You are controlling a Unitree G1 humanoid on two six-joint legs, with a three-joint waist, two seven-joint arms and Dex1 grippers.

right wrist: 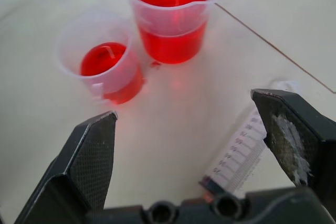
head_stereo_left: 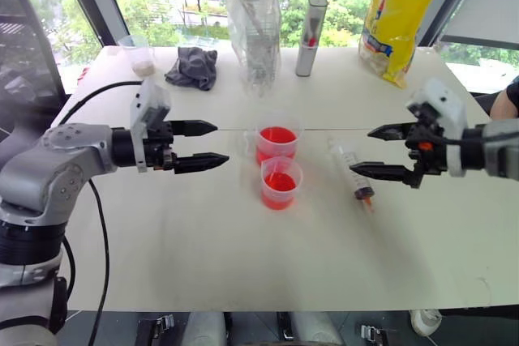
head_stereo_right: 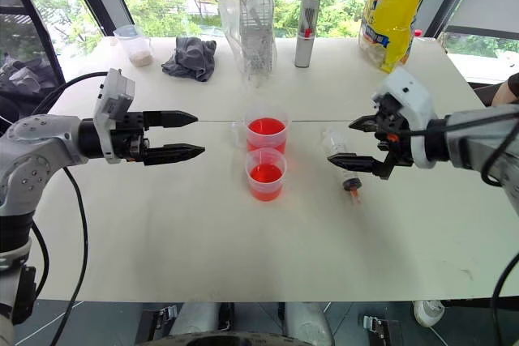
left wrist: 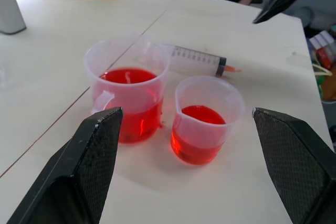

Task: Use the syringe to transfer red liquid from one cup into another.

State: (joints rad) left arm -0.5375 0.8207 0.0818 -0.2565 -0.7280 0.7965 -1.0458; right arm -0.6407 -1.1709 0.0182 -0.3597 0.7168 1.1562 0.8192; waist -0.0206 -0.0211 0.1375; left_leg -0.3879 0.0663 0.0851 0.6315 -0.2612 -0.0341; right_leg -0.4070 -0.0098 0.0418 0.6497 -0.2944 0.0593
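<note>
Two clear cups stand mid-table, a larger cup (head_stereo_left: 276, 143) behind and a smaller cup (head_stereo_left: 280, 182) in front, both holding red liquid (left wrist: 129, 76). The syringe (head_stereo_left: 350, 168) lies flat on the table to their right, its orange tip (head_stereo_left: 369, 200) toward the near edge. My right gripper (head_stereo_left: 361, 150) hovers open well above and beside the syringe, whose barrel (right wrist: 239, 153) shows by one finger. To the left of the cups my left gripper (head_stereo_left: 220, 143) hangs open, pointing at them with nothing in it.
Along the far edge stand a grey metal cylinder (head_stereo_left: 310, 36), a yellow bag (head_stereo_left: 399, 14), a clear plastic bag (head_stereo_left: 254, 22), a grey cloth (head_stereo_left: 193, 66) and a small cup (head_stereo_left: 139, 54). A person's arm (head_stereo_left: 507, 103) shows at the far right.
</note>
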